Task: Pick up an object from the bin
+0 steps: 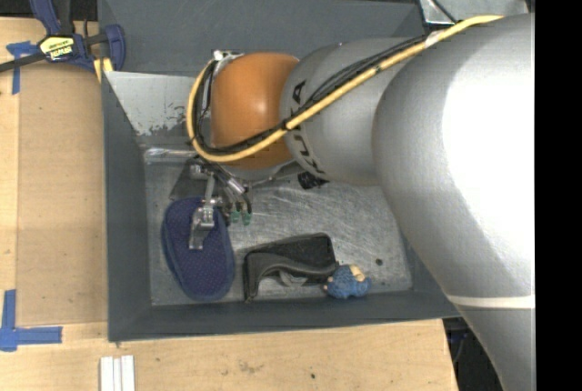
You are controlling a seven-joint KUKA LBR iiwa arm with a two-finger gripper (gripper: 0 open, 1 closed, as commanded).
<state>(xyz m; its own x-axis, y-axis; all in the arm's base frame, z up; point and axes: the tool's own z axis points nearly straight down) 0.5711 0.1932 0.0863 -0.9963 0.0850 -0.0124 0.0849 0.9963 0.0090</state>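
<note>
Jaws hovered over one dark-blue oval pad (207, 271), open or closed untellable; one black curved object (291, 255) and one small blue lump (346, 285) lay beside.

The arm (455, 153) is made of fat, smooth silver-grey rounded links, one bearing black letters (305, 130). A glossy orange dome-shaped cover (250, 107) caps the wrist. A thin yellow cable (193, 112) and a black one run along the links and loop round the dome, above a small grey metal gripper (202, 225)
</note>
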